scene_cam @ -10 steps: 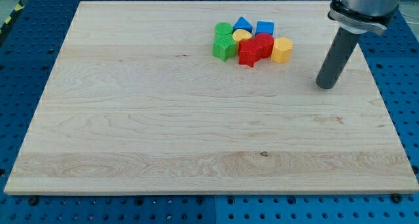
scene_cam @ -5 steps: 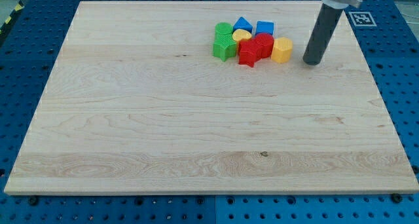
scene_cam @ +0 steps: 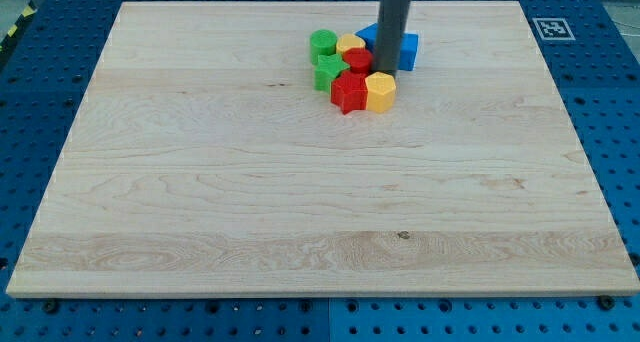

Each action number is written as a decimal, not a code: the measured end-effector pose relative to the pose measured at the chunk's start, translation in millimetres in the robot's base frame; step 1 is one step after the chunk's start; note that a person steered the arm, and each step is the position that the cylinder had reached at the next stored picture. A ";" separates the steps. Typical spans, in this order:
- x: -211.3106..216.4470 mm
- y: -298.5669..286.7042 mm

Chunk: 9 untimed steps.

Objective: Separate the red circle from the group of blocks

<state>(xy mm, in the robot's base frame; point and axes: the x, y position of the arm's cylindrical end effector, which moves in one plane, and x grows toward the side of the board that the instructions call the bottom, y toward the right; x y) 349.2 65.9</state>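
Wooden surface point(scene_cam: 300, 202), pale planks, carried one tight cluster of blocks near the view's top. Contents: green circle point(scene_cam: 322, 44), green star point(scene_cam: 328, 72), yellow heart point(scene_cam: 349, 45), red circle point(scene_cam: 359, 62), red star point(scene_cam: 349, 92), yellow hexagon point(scene_cam: 380, 90), and two blue blocks point(scene_cam: 406, 50) largely behind the rod. My tip point(scene_cam: 384, 74) stood inside the cluster, just at the red circle's right edge and above the yellow hexagon; the tool was a plain rod with nothing to open, and it held nothing. Red circle lay hemmed in on all sides. Judged best handling: a slow, steady push along a line that carries only the red circle clear of its neighbours. Rod hid the blue blocks' shapes and the exact contact point.
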 end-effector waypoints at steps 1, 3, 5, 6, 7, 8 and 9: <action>0.0 -19.9; -4.3 -28.7; -11.6 -44.9; -11.6 -67.1; -11.6 -103.3; -11.6 -130.6; -14.2 -142.7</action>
<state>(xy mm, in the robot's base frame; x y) 335.0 -76.8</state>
